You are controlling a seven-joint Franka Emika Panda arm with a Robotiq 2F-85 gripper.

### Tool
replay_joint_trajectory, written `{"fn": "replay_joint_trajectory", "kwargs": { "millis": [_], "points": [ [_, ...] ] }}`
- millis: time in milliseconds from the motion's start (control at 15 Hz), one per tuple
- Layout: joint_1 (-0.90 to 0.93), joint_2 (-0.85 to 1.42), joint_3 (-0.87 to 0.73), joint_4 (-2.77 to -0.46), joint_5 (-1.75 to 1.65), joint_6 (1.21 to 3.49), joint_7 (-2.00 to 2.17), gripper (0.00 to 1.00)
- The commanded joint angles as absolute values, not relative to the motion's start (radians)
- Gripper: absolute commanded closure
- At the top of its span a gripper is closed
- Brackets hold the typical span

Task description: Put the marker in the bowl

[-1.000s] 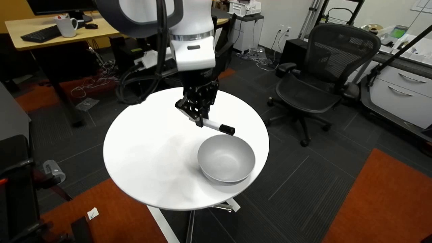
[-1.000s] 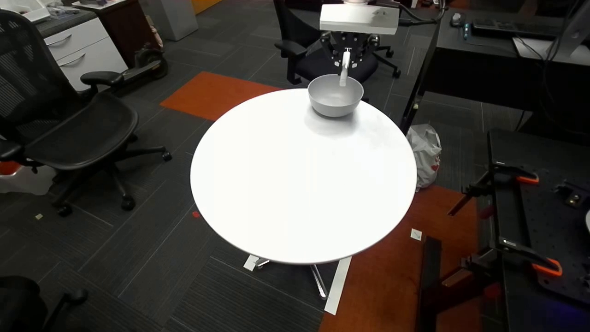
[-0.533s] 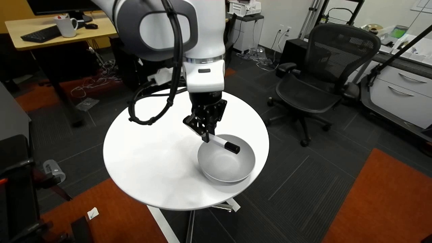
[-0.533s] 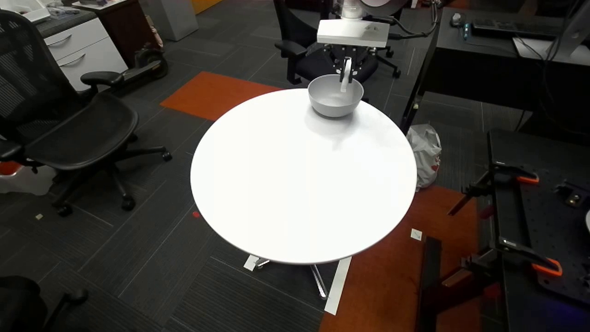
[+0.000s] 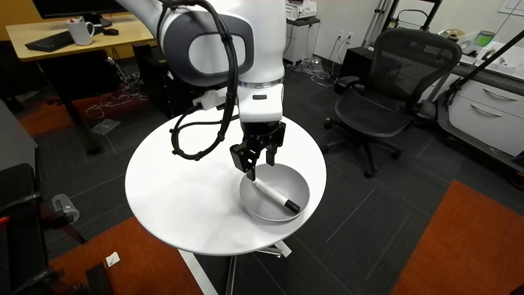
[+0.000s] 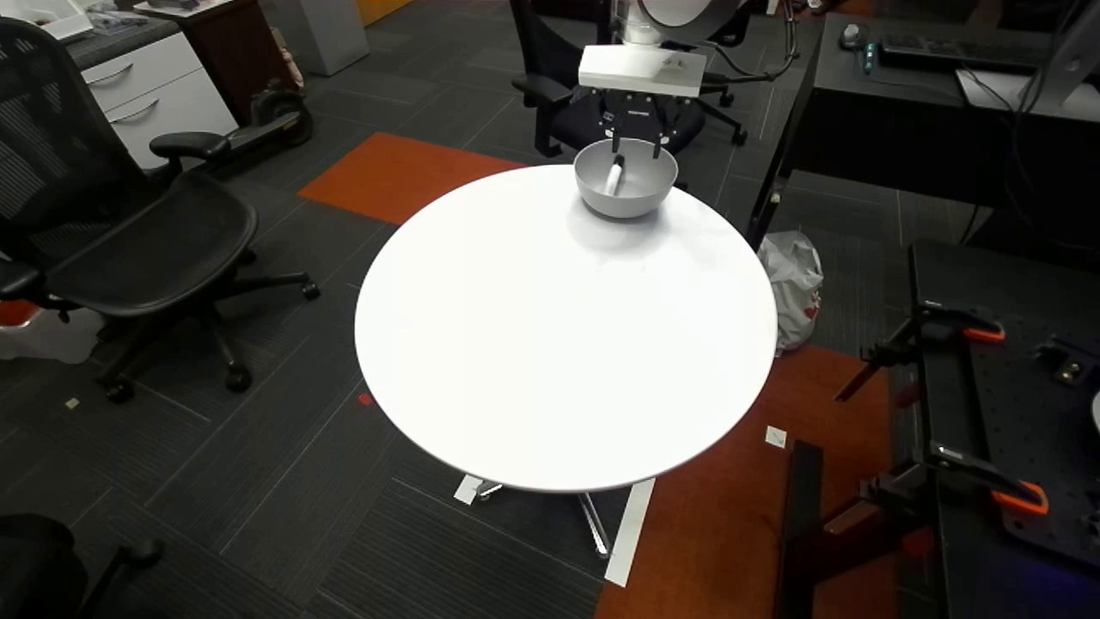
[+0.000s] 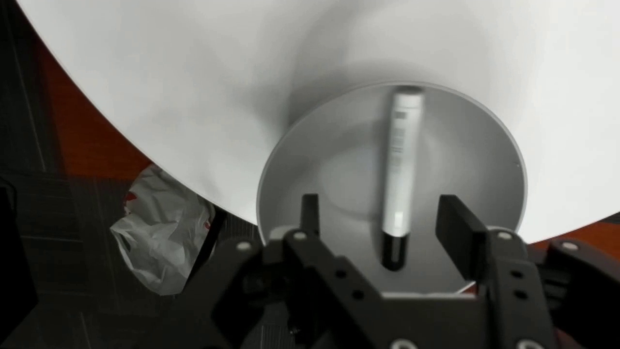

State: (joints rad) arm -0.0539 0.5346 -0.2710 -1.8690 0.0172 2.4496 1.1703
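A round table [image 5: 184, 188] is bearing the bowl [image 5: 285, 183] near its edge, and my claw [image 7: 380, 215] is hovering above, its fingers [image 7: 310, 214] standing apart, while the marker [image 7: 402, 179] is slanting inside the bowl, gripped by neither. I am judging this the release: I should be letting the marker settle, then rising straight, fingers wide, clear of the bowl.

Grey-and-white arm [image 5: 264, 57], black tool [image 5: 260, 169]
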Motion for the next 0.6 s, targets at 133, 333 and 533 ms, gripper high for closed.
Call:
{"fn": "replay_joint_trajectory", "kwargs": {
  "millis": [133, 333, 533],
  "points": [
    [-0.057, 0.548, -0.269, -1.826, 0.029, 2.432, 1.202, 0.0],
    [-0.057, 0.546, -0.266, -1.825, 0.031, 2.436, 1.208, 0.0],
    [-0.058, 0.543, -0.268, -1.84, 0.017, 2.448, 1.185, 0.0]
  ]
}}
